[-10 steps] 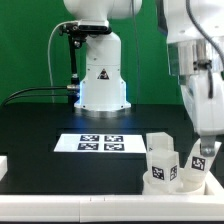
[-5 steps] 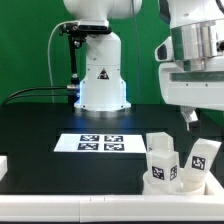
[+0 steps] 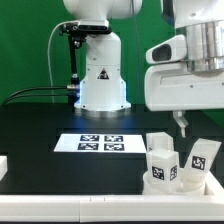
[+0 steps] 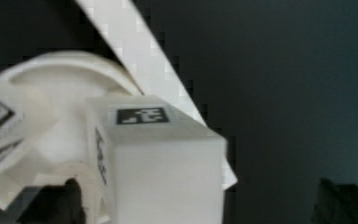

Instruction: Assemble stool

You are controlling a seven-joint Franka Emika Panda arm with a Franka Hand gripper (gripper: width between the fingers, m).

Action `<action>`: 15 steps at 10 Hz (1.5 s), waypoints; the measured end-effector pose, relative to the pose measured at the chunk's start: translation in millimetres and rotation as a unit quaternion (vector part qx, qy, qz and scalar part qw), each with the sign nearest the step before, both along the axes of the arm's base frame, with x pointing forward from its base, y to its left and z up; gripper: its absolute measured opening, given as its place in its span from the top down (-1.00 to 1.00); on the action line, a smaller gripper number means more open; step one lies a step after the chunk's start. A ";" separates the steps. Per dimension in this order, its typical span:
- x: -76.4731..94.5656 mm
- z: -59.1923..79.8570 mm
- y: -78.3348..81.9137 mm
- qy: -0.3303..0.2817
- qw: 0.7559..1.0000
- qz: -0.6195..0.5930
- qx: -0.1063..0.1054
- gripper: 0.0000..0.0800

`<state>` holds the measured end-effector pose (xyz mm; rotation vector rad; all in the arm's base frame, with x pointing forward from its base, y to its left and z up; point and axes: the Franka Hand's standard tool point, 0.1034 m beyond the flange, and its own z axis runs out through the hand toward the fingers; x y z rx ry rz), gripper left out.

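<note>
A green backdrop stands behind a black table [image 3: 40,125], and the arm's white base [image 3: 100,75] sits at the far side of that table with dark cables running off toward the exterior view's left. The marker board [image 3: 100,143] lies flat on the black surface, well to the exterior view's left of the gripper and lower than it.

The gripper [image 3: 182,122] hangs in the air at the exterior view's right, clear of everything; only one thin finger tip shows below the wide white wrist body, so the exterior view alone does not show the gap. Its jaws stand spread wide with nothing between them (the wrist view shows no part pinched, only blurred dark shapes at the picture's lower corners).

The stool sits below the gripper, at the near right corner of the table. Its legs [image 3: 162,163] stand upright in a tight cluster, their black-and-white tags facing the exterior camera, and one tagged leg [image 3: 200,160] stands tilted almost straight under the finger tip, apart from it. In the wrist view a chunky leg [image 4: 155,150] with a tag on its upper face fills the middle, close beneath the camera, with the round seat [image 4: 60,85] behind it and a long white border rail [image 4: 149,55] running diagonally past both.
</note>
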<state>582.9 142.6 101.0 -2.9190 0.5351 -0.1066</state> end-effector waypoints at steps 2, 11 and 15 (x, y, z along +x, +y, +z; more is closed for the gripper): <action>-3.7 0.4 8.3 -0.022 0.997 0.066 -0.019 -0.62; 1.7 -5.2 -6.0 -0.035 0.883 0.458 -0.096 -0.62; 4.7 -18.3 -10.6 -0.025 0.849 0.515 -0.116 -0.62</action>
